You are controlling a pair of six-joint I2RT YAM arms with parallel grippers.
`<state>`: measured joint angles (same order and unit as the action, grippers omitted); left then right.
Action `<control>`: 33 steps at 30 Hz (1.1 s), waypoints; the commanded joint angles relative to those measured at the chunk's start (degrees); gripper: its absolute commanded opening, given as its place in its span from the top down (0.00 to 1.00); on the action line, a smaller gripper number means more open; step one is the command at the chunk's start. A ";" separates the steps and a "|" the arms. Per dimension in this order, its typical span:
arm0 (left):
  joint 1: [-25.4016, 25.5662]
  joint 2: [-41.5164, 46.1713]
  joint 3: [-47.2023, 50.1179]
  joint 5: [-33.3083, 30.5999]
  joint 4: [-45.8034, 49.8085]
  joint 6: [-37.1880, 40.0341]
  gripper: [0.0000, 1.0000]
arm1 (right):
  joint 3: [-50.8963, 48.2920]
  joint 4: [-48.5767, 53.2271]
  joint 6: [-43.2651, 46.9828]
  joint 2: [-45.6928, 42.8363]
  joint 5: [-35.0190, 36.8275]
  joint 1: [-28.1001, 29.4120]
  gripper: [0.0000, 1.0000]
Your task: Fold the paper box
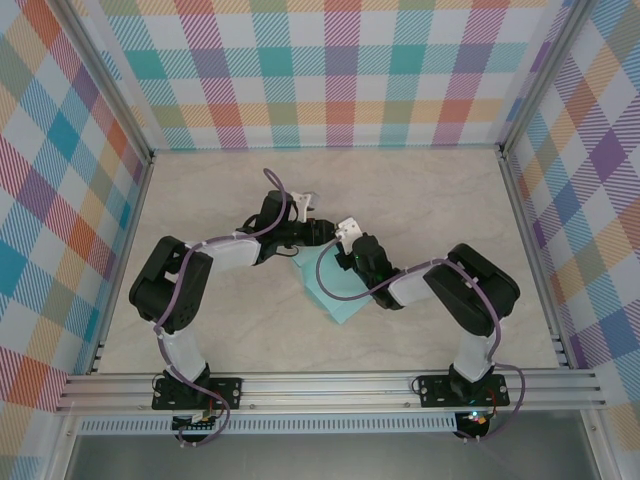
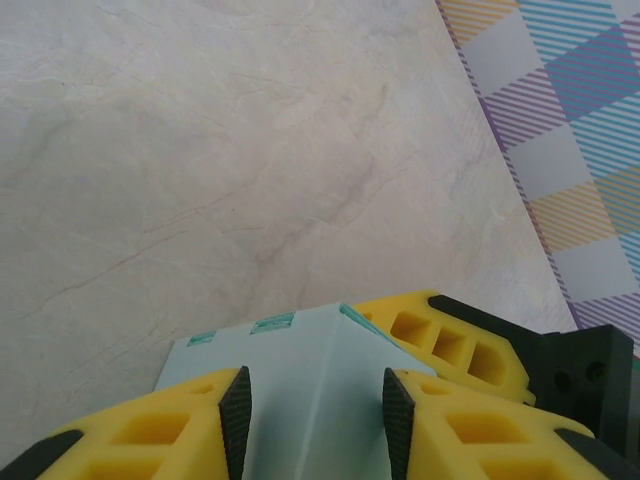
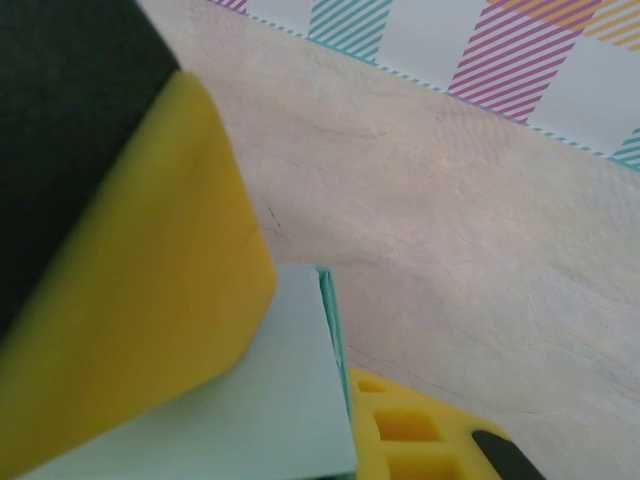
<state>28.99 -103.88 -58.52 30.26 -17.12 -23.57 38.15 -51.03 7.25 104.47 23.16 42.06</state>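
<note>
Paper box [image 1: 335, 292]: pale mint card, flat base on the marbled table [image 1: 200, 200]. Both arms reach in over it from either side. It is partly folded. In the left wrist view a creased panel of the box [image 2: 300, 350] stands up, with small darker tabs along its far edge.

Left gripper [image 1: 322, 238]: at the box's far edge. In its own wrist view [image 2: 315, 378] the two black pads [image 2: 236, 420] stand apart, one on each side of the raised panel, and the card fills the gap between them. Whether the pads press on the card: cannot tell.

Right gripper [image 1: 345, 262]: also at the box's far edge, just right of the left gripper. One yellow finger [image 2: 440, 335] of it sits just beside the right side of the raised panel.

Right wrist view: a smooth panel of the box [image 3: 270, 400] runs under a large yellow-and-black finger [image 3: 130, 300] close to the lens. A second ribbed finger [image 3: 400, 435] sits just beside the panel's right edge. Which gripper each finger belongs to: cannot tell. Right jaws parted or closed: cannot tell.

Checked wall [image 3: 520, 60]: beyond the box, well apart from it.
</note>
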 commanded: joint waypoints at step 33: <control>1.50 -2.58 -8.38 -2.83 20.40 8.81 0.58 | 1.61 5.27 1.58 3.43 -9.45 -3.68 0.71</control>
<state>30.00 -104.57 -66.50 28.58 -0.25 -14.96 37.43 -44.58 9.61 106.50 9.87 37.26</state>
